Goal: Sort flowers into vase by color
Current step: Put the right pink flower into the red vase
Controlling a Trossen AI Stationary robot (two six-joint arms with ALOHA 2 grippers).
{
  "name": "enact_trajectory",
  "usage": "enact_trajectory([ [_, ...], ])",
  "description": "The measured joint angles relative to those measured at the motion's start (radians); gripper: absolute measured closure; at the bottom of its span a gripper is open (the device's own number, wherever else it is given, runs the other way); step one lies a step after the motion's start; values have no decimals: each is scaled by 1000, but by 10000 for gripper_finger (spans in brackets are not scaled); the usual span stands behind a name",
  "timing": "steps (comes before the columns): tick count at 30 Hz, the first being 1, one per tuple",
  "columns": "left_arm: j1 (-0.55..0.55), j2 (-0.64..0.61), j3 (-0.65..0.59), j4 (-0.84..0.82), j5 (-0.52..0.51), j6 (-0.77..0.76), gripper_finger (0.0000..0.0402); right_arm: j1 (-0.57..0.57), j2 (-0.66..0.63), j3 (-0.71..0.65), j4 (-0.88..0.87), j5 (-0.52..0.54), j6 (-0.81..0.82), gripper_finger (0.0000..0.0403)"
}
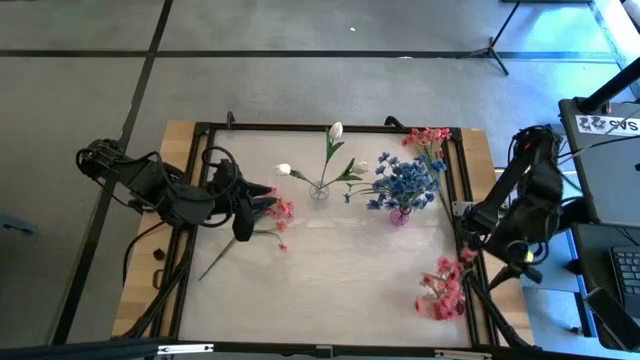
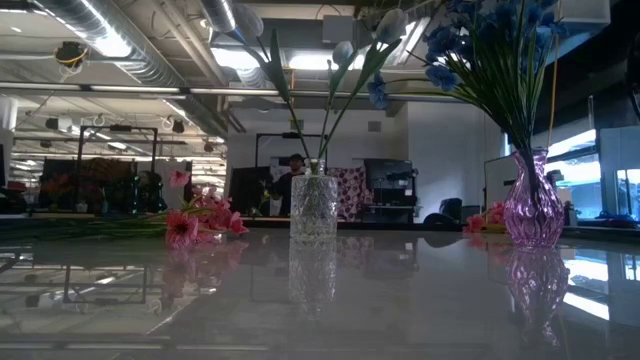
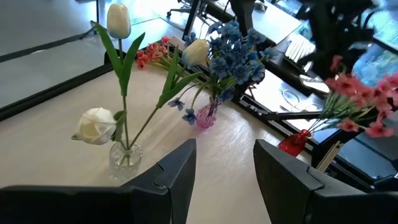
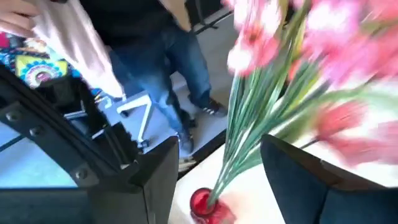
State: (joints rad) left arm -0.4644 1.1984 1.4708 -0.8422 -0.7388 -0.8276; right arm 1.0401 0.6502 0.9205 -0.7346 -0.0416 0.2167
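Observation:
A clear glass vase (image 1: 319, 190) holds white buds (image 3: 96, 126). A purple vase (image 1: 400, 215) holds blue blooms (image 3: 233, 59). At the near right a small red vase (image 4: 208, 205) holds pink flowers (image 1: 441, 290). My right gripper (image 4: 217, 152) is open, with the pink stems (image 4: 239, 140) ahead between its fingers and apart from both. A loose pink sprig (image 1: 277, 212) lies flat on the table at the left. My left gripper (image 3: 225, 149) hangs above this sprig, open, with nothing between its fingers.
More loose pink sprigs (image 1: 426, 138) lie at the far right corner. A black frame (image 1: 330, 127) runs around the tabletop. A person (image 4: 161, 43) stands beyond the table's near side. Bare tabletop (image 1: 330, 290) spans the near middle.

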Motion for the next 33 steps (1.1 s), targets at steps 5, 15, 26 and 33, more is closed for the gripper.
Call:
enact_trajectory([
  [5, 0, 0, 0, -36, 0, -1, 246, 0, 0, 135, -42, 133, -15, 190],
  [15, 3, 0, 0, -69, -4, 4, 246, -3, -11, 346, -82, 1139, 123, 219],
  [26, 109, 0, 0, -70, 0, 88, 246, -92, -131, 420, -187, 1493, 290, 219],
  [33, 206, 0, 0, -70, 0, 222, 246, -92, -138, 407, -190, 1568, 313, 219],
])
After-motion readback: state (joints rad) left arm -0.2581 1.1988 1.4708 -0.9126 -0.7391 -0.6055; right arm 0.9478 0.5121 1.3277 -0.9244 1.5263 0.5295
